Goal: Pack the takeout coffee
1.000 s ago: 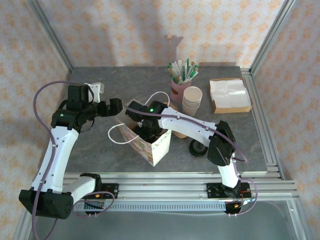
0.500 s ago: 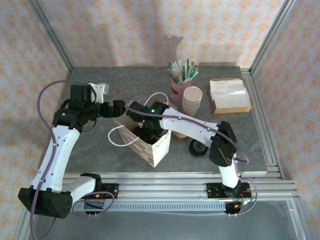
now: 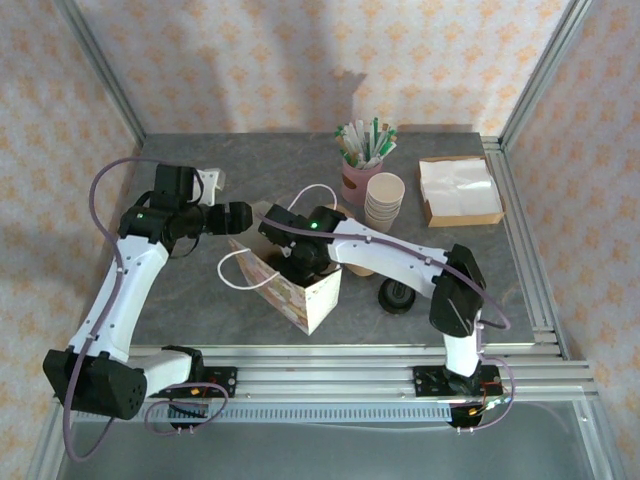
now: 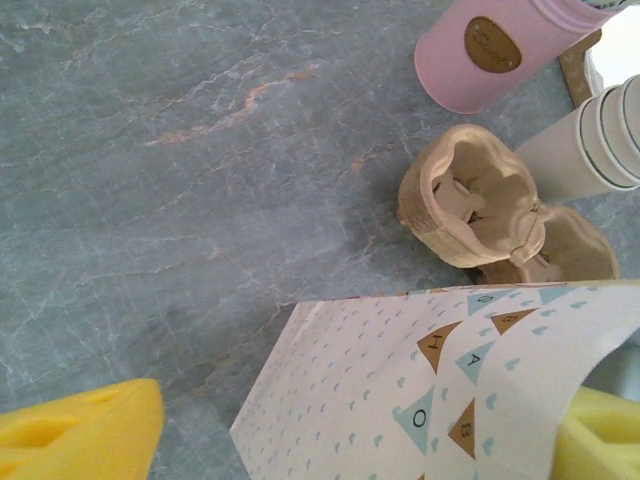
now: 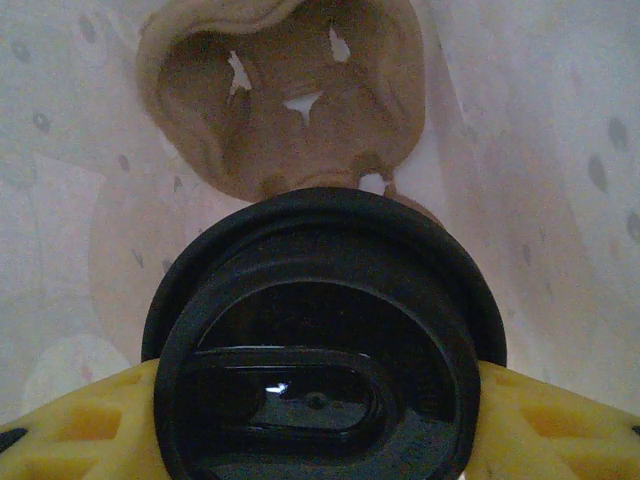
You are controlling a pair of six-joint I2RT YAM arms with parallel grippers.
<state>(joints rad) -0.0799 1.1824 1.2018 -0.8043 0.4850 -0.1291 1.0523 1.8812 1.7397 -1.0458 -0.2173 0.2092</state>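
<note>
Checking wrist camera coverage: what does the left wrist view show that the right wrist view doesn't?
Left wrist: the grey table, pink holder, stacked paper cups and the paper bag's printed outside. Right wrist: the takeout coffee between the right gripper's yellow fingers, inside the bag. Both: the paper bag, and a brown pulp carrier in each.

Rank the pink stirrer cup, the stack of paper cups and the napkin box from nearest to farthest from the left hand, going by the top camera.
1. Pink stirrer cup, right of the left hand, toward the back.
2. Stack of paper cups, just right of that cup.
3. Napkin box, far right by the rail.
</note>
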